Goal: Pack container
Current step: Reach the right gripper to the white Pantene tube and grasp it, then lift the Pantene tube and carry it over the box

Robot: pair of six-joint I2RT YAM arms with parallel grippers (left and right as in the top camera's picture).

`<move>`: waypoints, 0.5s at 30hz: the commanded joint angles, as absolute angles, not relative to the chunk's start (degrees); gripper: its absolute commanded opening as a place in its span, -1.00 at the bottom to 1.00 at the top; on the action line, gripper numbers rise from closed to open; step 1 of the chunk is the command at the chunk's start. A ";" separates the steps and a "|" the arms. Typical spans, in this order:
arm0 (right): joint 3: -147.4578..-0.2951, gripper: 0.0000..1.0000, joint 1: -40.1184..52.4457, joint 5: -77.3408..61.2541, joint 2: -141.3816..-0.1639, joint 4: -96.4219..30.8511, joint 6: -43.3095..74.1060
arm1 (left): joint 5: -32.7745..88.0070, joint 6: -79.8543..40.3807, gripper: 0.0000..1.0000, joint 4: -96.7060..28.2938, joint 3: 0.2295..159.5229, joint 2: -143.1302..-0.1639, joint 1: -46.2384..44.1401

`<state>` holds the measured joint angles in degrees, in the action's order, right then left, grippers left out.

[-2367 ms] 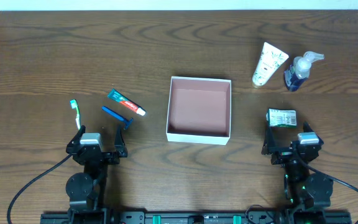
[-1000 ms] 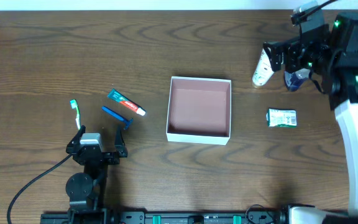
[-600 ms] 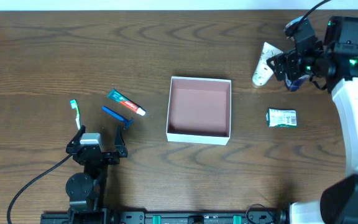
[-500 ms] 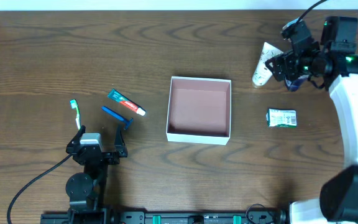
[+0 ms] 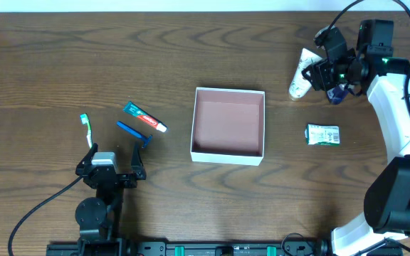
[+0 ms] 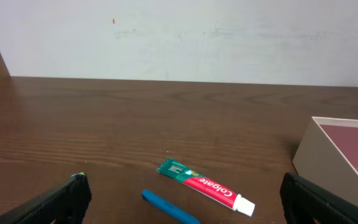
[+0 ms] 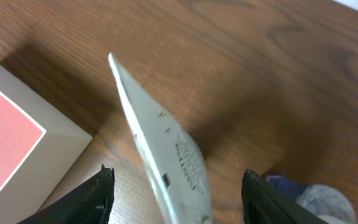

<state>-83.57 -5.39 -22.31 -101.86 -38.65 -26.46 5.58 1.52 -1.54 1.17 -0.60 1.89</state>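
Observation:
The container point(image 5: 228, 126) is a square white box with a pinkish-brown inside, at the table's middle; it also shows in the left wrist view point(image 6: 347, 155) and the right wrist view point(image 7: 17, 137). My right gripper point(image 5: 313, 73) is open at the far right, its fingers on either side of a white tube point(image 5: 303, 77), which lies between the jaws in the right wrist view point(image 7: 166, 155). A blue pump bottle point(image 5: 338, 91) lies beside it. My left gripper point(image 5: 112, 160) is open and empty at the front left, in front of a toothpaste tube point(image 6: 204, 185) and a blue razor point(image 6: 169, 208).
A green toothbrush point(image 5: 86, 128) lies at the left. A small green packet point(image 5: 323, 134) lies right of the container. The toothpaste point(image 5: 144, 118) and razor point(image 5: 134, 132) lie left of it. A pale wall runs behind the table's far edge.
My right arm rose from its rest at the front right, swung to the far right and came down over the white tube. The left arm has not moved.

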 commanded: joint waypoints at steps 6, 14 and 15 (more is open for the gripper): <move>-84.60 0.19 -5.72 -23.44 -101.80 -36.16 -26.83 | 6.22 1.80 0.96 -3.62 0.23 -0.34 2.20; -85.38 -0.33 -5.72 -24.01 -101.78 -35.33 -26.59 | 6.22 1.80 0.96 -3.60 0.23 -0.34 2.20; -85.58 -0.36 -5.72 -24.08 -101.78 -35.31 -26.57 | 6.22 1.80 0.96 -3.60 0.23 -0.34 2.20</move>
<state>-83.61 -5.39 -22.87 -101.86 -35.46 -26.48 5.58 1.50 -1.54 1.17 -0.60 1.89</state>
